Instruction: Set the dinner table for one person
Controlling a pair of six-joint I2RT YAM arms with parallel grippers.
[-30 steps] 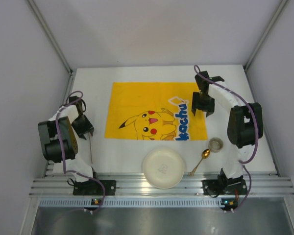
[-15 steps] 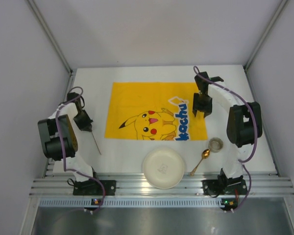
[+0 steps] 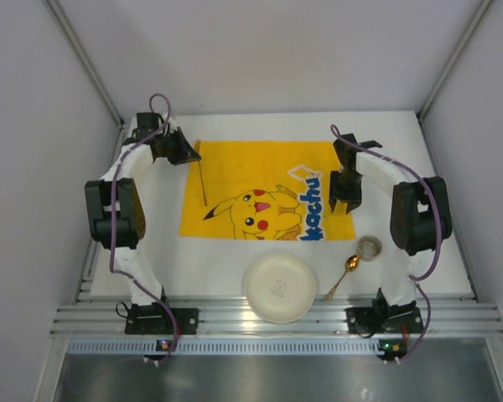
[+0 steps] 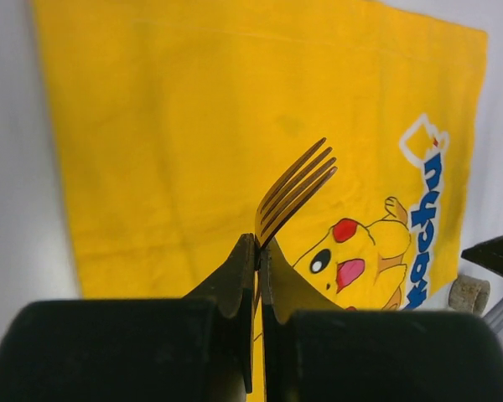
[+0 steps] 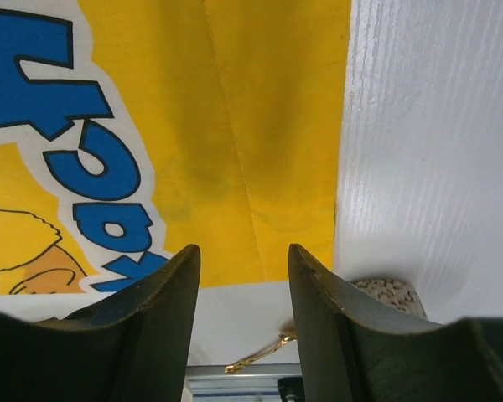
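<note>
- Left wrist view: the left gripper [image 4: 257,251] is clamped tight on a fork [image 4: 298,188]. The tines reach past the fingertips, above the left part of the yellow Pikachu-print cloth [image 4: 193,100].
- From the top external view, the fork [image 3: 203,180] hangs as a thin line over the cloth's [image 3: 251,167] left edge, below the left gripper [image 3: 189,151].
- The step in hand looks like placing the fork to the left of the setting.
- That move calls for lowering the fork until it lies flat along the cloth's left side, then parting the jaws and lifting clear.
- The right gripper [image 5: 243,260] hovers over the cloth's right edge, jaws apart and nothing between them.
- It looks free to fetch next the white plate [image 3: 278,287], the gold spoon [image 3: 342,276] or the small cup [image 3: 370,247], all lying near the front edge, off the cloth.
- The dinner table [image 3: 235,126] is a plain matte white top lying beneath everything, bare around the cloth. The right wrist view shows a faint grain in its surface [image 5: 419,126].
</note>
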